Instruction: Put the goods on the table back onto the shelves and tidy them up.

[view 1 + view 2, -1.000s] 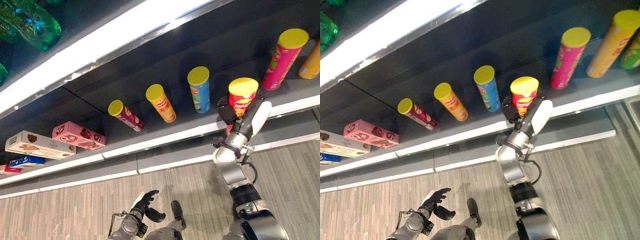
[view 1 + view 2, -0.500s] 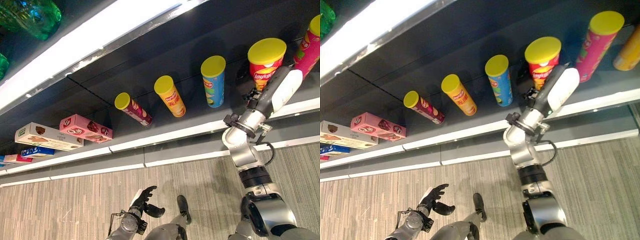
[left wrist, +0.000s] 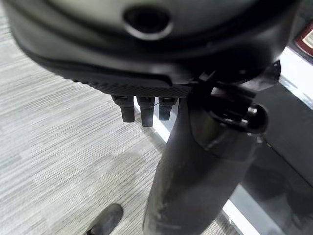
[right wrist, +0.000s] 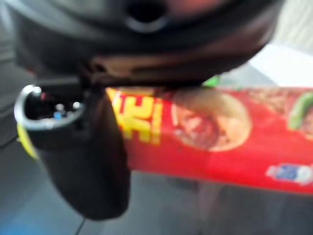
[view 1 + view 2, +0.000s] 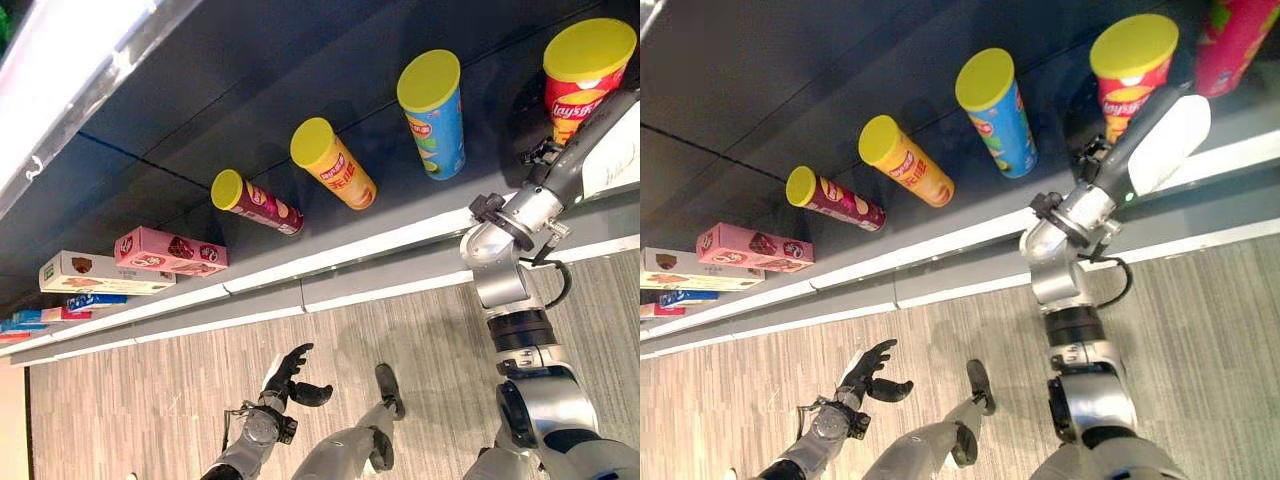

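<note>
The red chip can (image 5: 1130, 75) stands on the dark shelf (image 5: 940, 245), in a row of cans. Its yellow lid faces out toward the camera and its long side runs straight back from lid to bottom, standing up on the shelf board. In the right wrist view the red chip can (image 4: 205, 137) lies long across the picture, just past the thumb.

The right robot hand (image 5: 1095, 160) is right at the can's upper part. Its fingers are hidden behind the arm and the can, so I cannot tell if they are wrapped round it or let go.

A can like this is probably light and stiff, made of card with a smooth, slippery skin. It may dent if squeezed hard. It is tall and thin, so it could tip from a bump. The best place to hold it looks like the middle of the round side, not the lid.

Next to it stand a blue chip can (image 5: 998, 110), an orange chip can (image 5: 905, 160) and a dark red chip can (image 5: 833, 200). A pink box (image 5: 755, 248) lies further left.

The left robot hand (image 5: 872, 375) hangs low over the floor, fingers loose, holding nothing
</note>
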